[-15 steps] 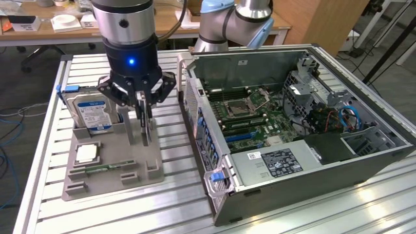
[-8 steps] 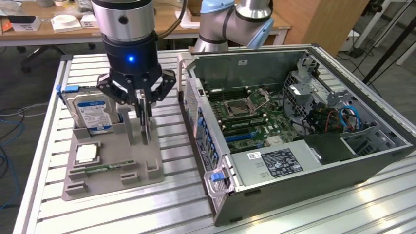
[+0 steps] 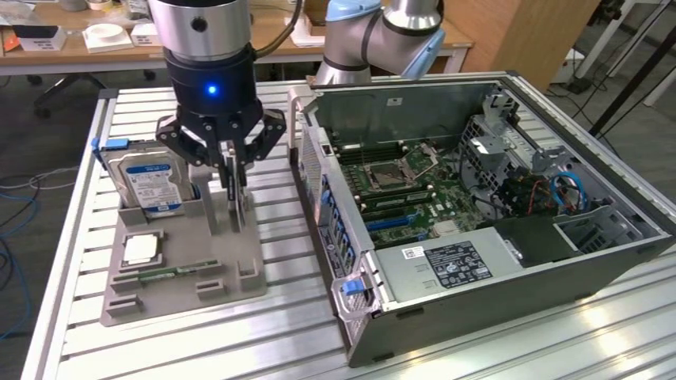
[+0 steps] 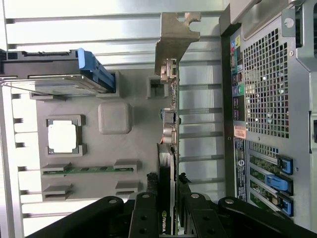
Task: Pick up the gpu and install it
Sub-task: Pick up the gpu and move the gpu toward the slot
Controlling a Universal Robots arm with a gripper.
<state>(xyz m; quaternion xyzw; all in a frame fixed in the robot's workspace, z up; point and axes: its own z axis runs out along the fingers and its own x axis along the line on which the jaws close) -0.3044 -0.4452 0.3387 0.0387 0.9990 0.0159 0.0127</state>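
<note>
Now | gripper grips upright gpu | wrist view: its silver bracket

The gripper seems clamped on the upright gpu — above its holder.

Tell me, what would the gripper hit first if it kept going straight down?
Probably the gray holder, with the graphics card held on edge in its fingers; the gripper is right over it.

Blue-labelled hard drive, processor and green memory stick in grey holder.
</note>
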